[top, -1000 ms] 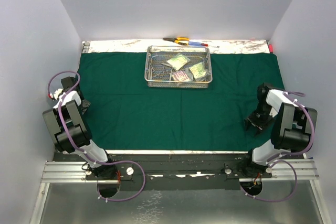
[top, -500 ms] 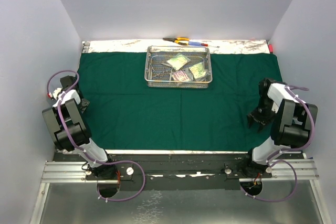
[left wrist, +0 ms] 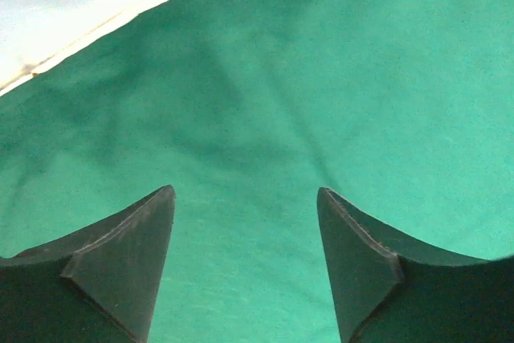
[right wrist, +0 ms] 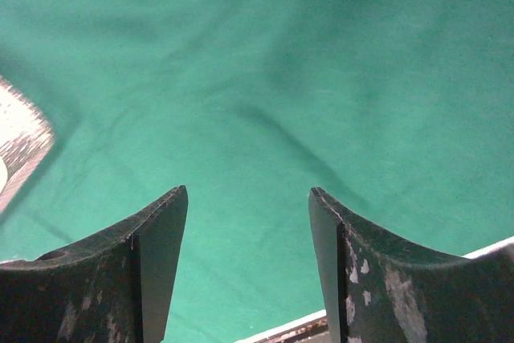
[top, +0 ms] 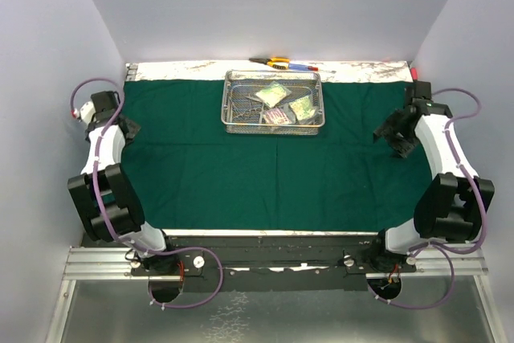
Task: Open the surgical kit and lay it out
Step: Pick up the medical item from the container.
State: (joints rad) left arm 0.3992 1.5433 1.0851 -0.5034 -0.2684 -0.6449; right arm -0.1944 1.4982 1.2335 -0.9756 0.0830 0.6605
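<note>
The dark green cloth (top: 265, 162) lies spread flat over the table. The steel wire-mesh tray (top: 273, 103) stands on its far middle part and holds three small clear packets (top: 277, 104) and slim steel instruments. My left gripper (top: 128, 128) is open and empty over the cloth's far left edge; its wrist view shows only green cloth (left wrist: 321, 78) between the fingers. My right gripper (top: 392, 136) is open and empty above the cloth's far right part; its wrist view shows green cloth (right wrist: 265, 78) and the cloth's edge.
A yellow-handled tool (top: 273, 61) and red and blue pens (top: 302, 66) lie on the white strip behind the tray. Grey walls close in the left, right and back. A bare table strip (top: 265, 233) runs along the near cloth edge.
Both arms have stretched away from their bases: the right gripper moved from the near right to the far right of the cloth, the left gripper moved farther back along the left edge.
</note>
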